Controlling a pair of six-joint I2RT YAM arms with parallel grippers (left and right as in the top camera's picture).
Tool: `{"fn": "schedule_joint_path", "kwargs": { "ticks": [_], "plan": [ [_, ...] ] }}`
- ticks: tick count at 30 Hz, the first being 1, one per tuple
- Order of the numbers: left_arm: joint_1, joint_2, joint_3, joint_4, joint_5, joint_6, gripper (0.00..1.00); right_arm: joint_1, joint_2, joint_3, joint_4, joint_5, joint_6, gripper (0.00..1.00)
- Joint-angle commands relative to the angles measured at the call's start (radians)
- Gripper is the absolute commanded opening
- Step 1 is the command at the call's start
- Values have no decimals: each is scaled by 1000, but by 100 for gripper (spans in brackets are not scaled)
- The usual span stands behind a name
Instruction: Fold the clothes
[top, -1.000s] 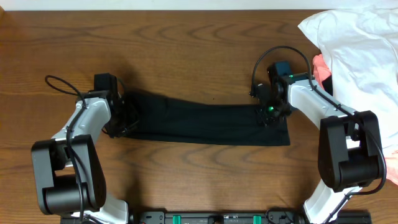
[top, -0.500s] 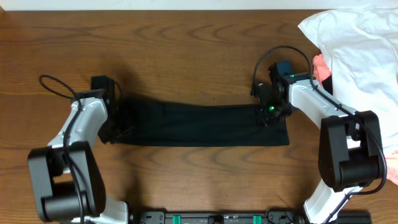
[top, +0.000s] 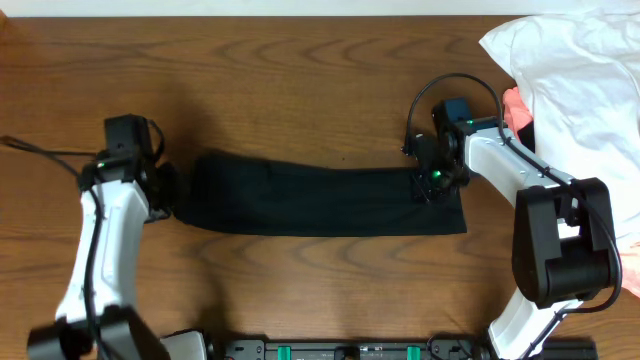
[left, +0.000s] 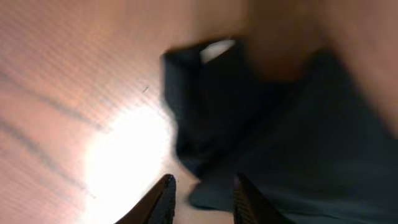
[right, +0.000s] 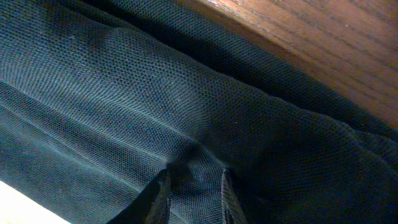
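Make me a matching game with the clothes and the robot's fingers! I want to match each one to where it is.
Things:
1. black garment
2. white garment
3. left fingers
4. right fingers

Places:
A. heaped at the far right
B. part open, resting on the black garment's right end
C. lying in a long strip in the middle
D. open, just off the black garment's left end

Pairs: 1-C, 2-A, 3-D, 4-B
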Motion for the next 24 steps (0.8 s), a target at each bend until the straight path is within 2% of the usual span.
{"fn": "schedule_joint_path", "kwargs": {
  "ticks": [1,7,12,18,22,24],
  "plan": [
    [-17,-61,34,58,156,37,31,-14,26,-28,7,56,3,27],
    [-101,-18,34,132,185,66,31,-14,26,-28,6,56,3,27],
    [-158,108,34,144,185,69,31,-14,26,-28,6,56,3,27],
    [-163,262,34,145,161,69,31,-14,26,-28,-2,57,3,27],
    [-163,339,34,151,143,69,31,-14,26,-28,-54,56,4,35],
    [-163,356,34,158,143,69,31,-14,26,-28,-89,52,19,32]
  ]
}}
